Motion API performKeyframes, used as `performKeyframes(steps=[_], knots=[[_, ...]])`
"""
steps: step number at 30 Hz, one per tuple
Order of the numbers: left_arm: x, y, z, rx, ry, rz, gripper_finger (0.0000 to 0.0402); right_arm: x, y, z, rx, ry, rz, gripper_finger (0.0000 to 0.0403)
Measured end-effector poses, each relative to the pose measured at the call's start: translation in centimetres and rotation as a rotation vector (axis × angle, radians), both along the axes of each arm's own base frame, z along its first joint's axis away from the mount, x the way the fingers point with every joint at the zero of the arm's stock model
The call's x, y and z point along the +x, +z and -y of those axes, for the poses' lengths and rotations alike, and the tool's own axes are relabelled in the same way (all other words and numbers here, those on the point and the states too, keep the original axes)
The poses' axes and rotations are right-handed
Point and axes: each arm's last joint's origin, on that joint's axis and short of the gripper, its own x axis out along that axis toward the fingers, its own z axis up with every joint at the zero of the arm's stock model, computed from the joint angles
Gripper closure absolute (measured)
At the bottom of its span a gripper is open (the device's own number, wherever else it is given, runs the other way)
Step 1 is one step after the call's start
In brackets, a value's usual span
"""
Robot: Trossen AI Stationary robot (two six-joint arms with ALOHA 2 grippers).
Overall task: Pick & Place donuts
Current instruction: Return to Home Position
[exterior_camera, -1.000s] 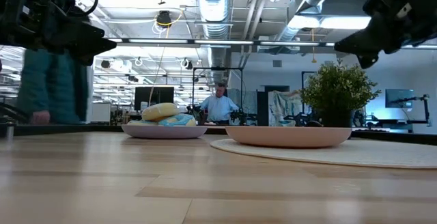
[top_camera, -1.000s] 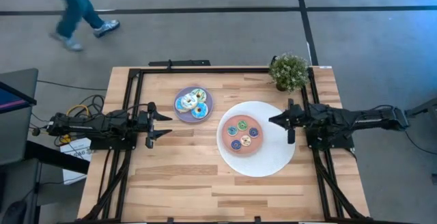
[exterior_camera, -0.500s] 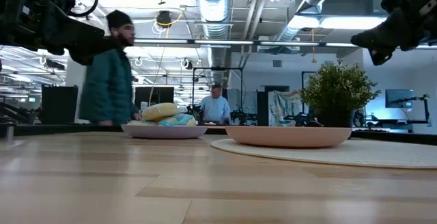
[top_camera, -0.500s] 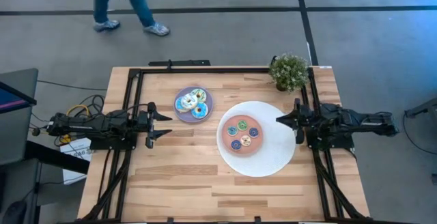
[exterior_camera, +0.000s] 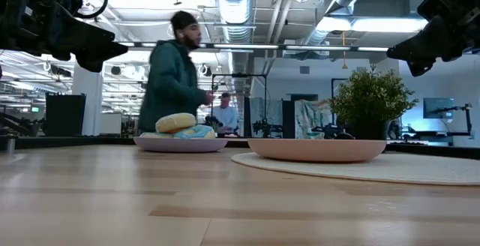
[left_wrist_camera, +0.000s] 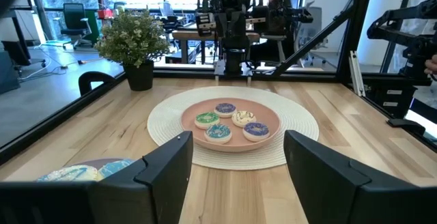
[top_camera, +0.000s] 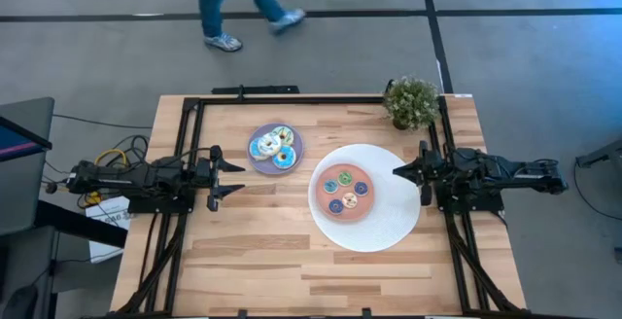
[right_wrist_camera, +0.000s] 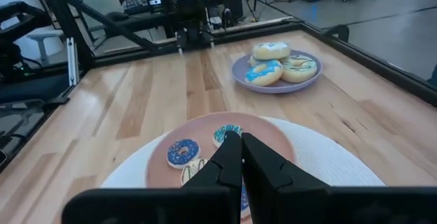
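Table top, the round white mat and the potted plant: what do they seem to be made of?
The table top looks like pale matte wood: plank seams and grain show. The mat seems woven cord or fibre, with ringed ribs in the left wrist view. The plant may be plastic; I cannot tell.

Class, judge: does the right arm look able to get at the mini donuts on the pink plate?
Probably yes: the right gripper hangs raised beside the pink plate, nothing between it and the mini donuts.

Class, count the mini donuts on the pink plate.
5, on the pink plate: a green donut, a cream donut, a blue donut, and two purple donuts. None seems hidden.
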Motion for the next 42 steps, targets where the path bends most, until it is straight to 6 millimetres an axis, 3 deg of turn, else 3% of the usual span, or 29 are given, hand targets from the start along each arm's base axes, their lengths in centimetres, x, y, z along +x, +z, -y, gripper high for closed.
performKeyframes(steps=[6,15,42], knots=[[0.0,0.0,0.0,0.0,0.0,0.0,0.0178,0.0,-0.2,0.0,-0.001,-0.002,-0.018,0.0402],[0.0,0.0,0.0,0.0,0.0,0.001,0.0178,0.2,-2.6,0.0,0.0,-0.006,-0.119,0.0401],[0.0,0.0,0.0,0.0,0.0,0.0,0.0178,0.2,-2.5,0.0,-0.004,-0.007,-0.109,0.0401]])
